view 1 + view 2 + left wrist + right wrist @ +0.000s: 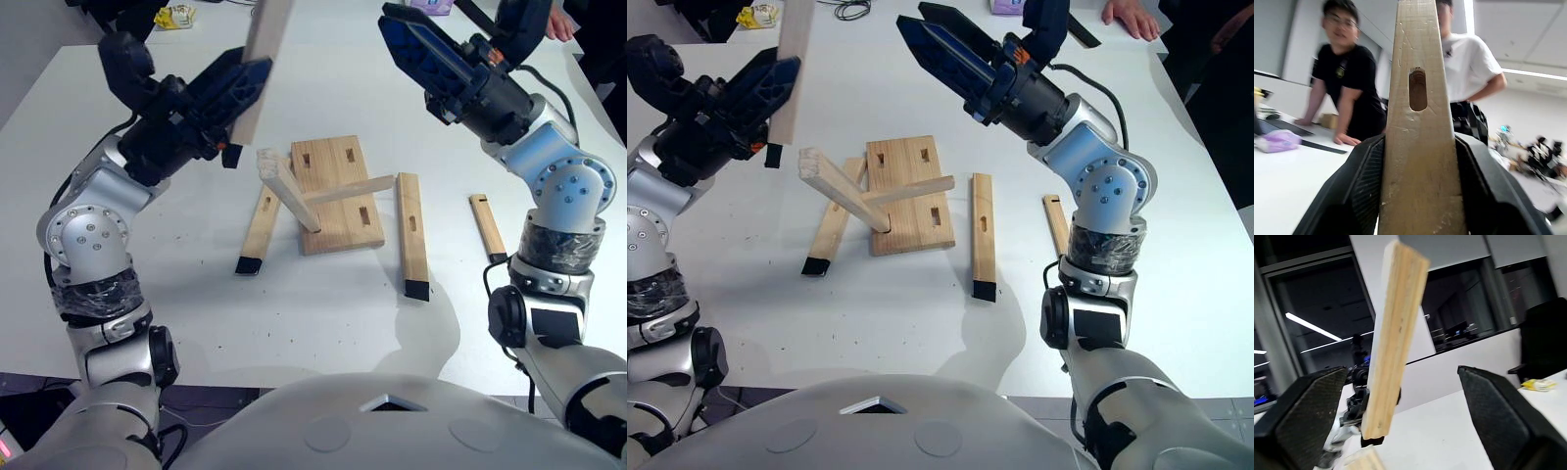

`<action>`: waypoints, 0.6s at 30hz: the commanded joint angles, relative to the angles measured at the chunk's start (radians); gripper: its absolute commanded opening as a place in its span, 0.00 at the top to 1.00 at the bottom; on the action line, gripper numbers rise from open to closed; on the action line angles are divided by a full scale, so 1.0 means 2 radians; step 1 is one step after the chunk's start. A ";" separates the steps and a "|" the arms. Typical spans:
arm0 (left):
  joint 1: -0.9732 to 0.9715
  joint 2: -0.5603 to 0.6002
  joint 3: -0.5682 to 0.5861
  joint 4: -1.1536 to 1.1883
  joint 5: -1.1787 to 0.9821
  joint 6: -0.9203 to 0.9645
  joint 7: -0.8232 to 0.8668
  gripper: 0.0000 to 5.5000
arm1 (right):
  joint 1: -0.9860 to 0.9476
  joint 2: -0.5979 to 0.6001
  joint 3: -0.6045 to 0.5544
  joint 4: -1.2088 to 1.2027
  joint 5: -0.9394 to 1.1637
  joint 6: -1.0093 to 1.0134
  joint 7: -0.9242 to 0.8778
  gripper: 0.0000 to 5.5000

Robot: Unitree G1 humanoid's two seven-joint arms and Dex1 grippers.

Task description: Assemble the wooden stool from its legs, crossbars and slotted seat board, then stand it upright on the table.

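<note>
Slotted leg (265, 59) clamped aloft in left jaws — right jaws wide open, empty, above the table (196, 313).

The table (294, 323) is white. The seat board (338, 196) is of pale wood with small dark slots. The left leg (259, 227) and the right leg (412, 235) beside it have the same pale wood, each with a black near tip, as does the short crossbar (487, 225) on the far right. The left gripper (243, 83) and the right gripper (911, 14) are dark blue and black. The held leg (266, 49) is pale wood with one dark slot.
</note>
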 commanded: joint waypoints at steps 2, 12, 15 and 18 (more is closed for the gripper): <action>-0.025 0.027 -0.015 -0.005 -0.011 0.018 -0.040 0.63 | -0.028 0.001 0.022 -0.012 0.019 0.019 0.007 0.24; -0.028 0.048 -0.045 -0.003 0.015 0.016 -0.094 0.63 | -0.040 0.005 0.027 -0.014 0.055 0.030 0.012 0.24; -0.028 0.049 -0.051 -0.001 0.021 0.014 -0.104 0.63 | -0.039 0.004 0.027 -0.019 0.070 0.036 0.012 0.24; -0.030 0.050 -0.054 0.002 0.025 0.012 -0.111 0.63 | -0.034 0.000 0.029 -0.028 0.079 0.038 0.018 0.29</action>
